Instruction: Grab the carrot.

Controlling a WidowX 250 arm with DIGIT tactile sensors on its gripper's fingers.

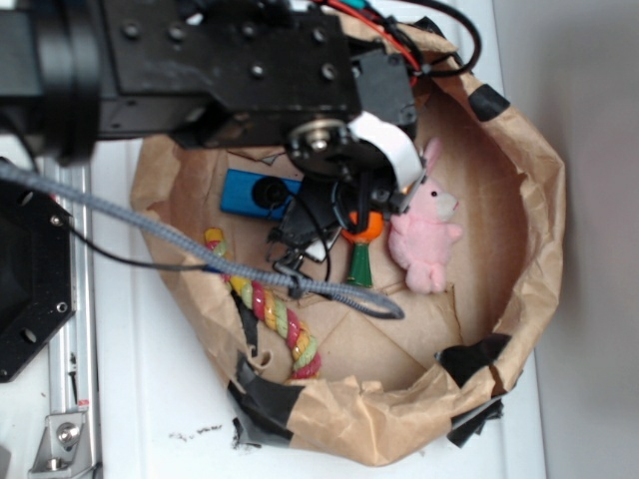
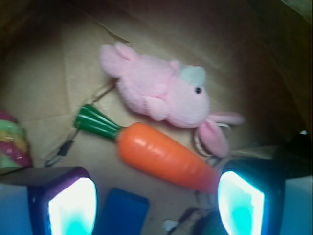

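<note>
The carrot (image 2: 161,154) is seen lying on the brown paper surface (image 2: 44,83), just beside the pink bunny (image 2: 164,93) (its green stem points away from the fingers). The gripper (image 2: 156,200) is held above it with the fingers (image 2: 73,205) spread apart, nothing pinched; the carrot's tip lies near one finger.

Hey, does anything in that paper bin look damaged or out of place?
The brown paper bin is crumpled and patched with black tape at its rim. The carrot and pink bunny look intact.
</note>
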